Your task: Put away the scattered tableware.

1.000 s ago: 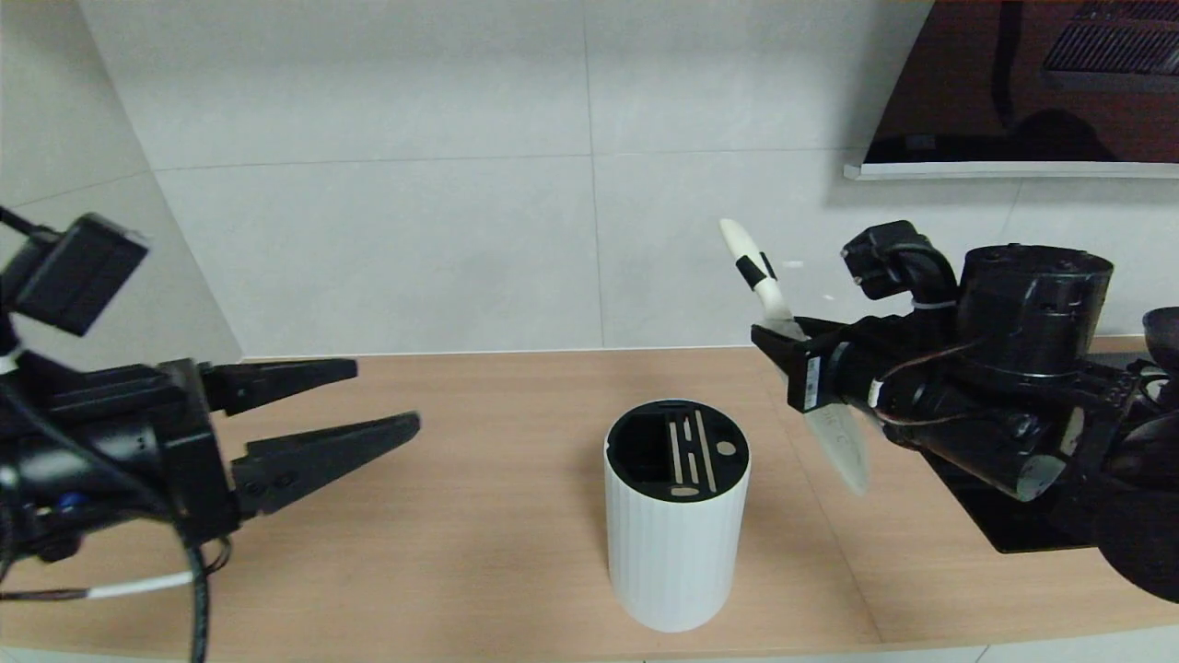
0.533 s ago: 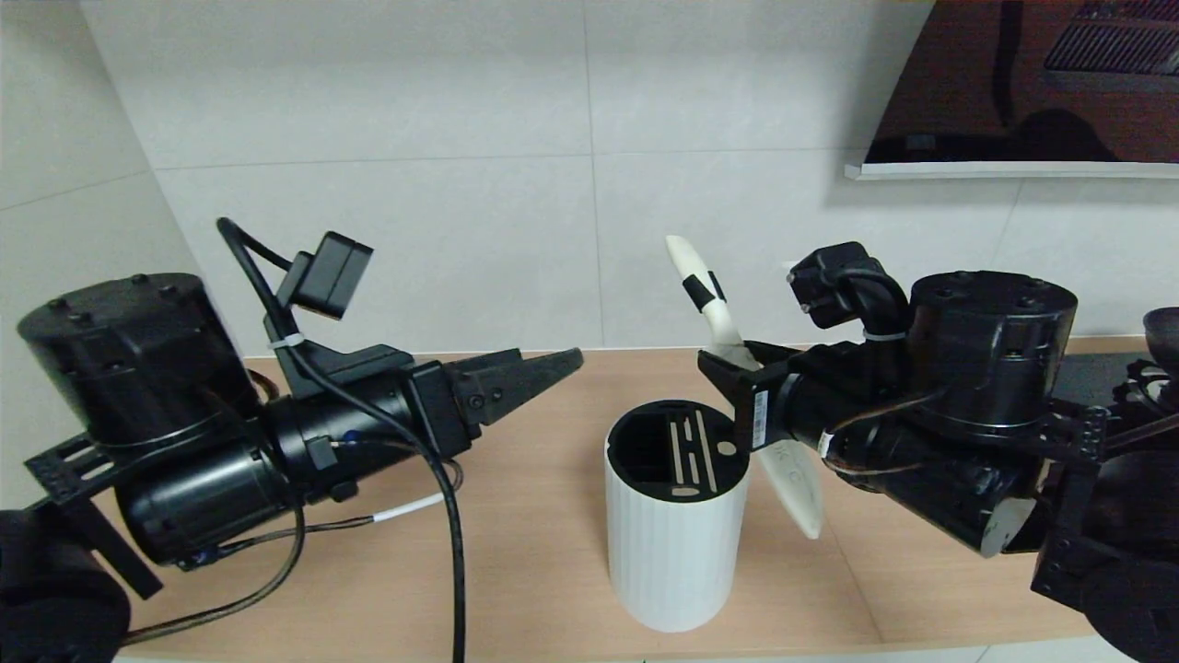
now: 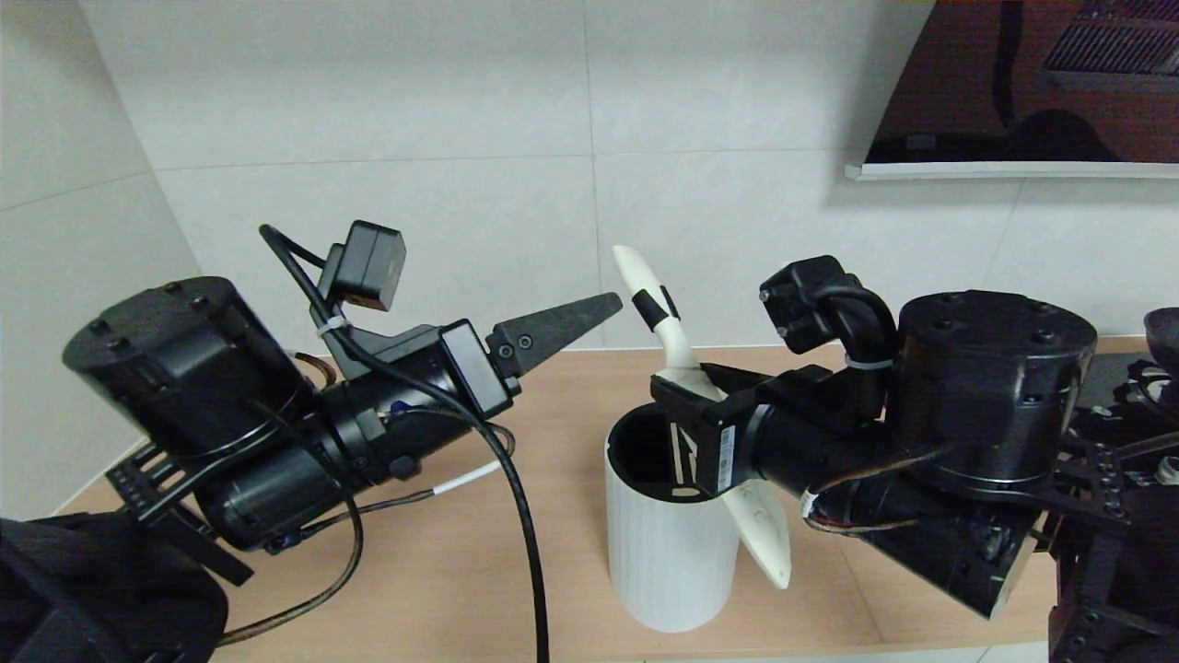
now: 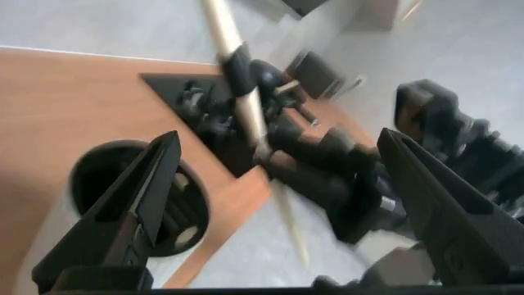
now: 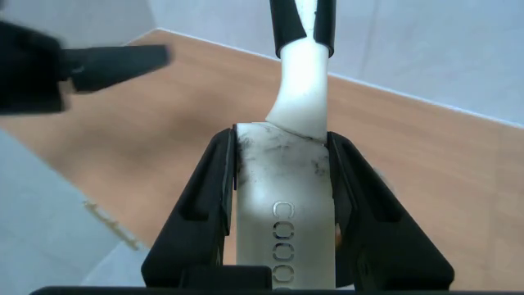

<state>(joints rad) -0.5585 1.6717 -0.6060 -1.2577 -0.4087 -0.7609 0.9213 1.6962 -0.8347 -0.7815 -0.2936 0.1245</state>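
One utensil is in hand: a white utensil (image 3: 682, 354) with a black band on its handle, clamped near the junction of blade and handle by the right gripper (image 3: 686, 414). In the right wrist view the fingers (image 5: 205, 205) are clenched on both flat edges of the blade, with no gap visible.

Long axis: steep but not plumb. The handle rises above the fingers and leans away towards the left arm. The blade hangs below them and slants back towards the right arm.

Governing relation: the white ribbed holder (image 3: 668, 543) stands on the worktop (image 3: 433, 571) directly under and just beyond the right fingertips. Its dark slotted top lies on the left-arm side of the blade. The blade tip appears to sit lower than the rim and outside the wall, so it is beside the holder rather than over an opening. In my judgement the tip must clear the rim and come over a slot before it can go down. The present slant would also need straightening.

The left gripper (image 3: 603, 306) hangs in the air near the upper end of the handle. Its fingers are spread wide and hold nothing. The right arm is the nearer one and the one that bears the load.

Risk noted: the blade could catch the rim.
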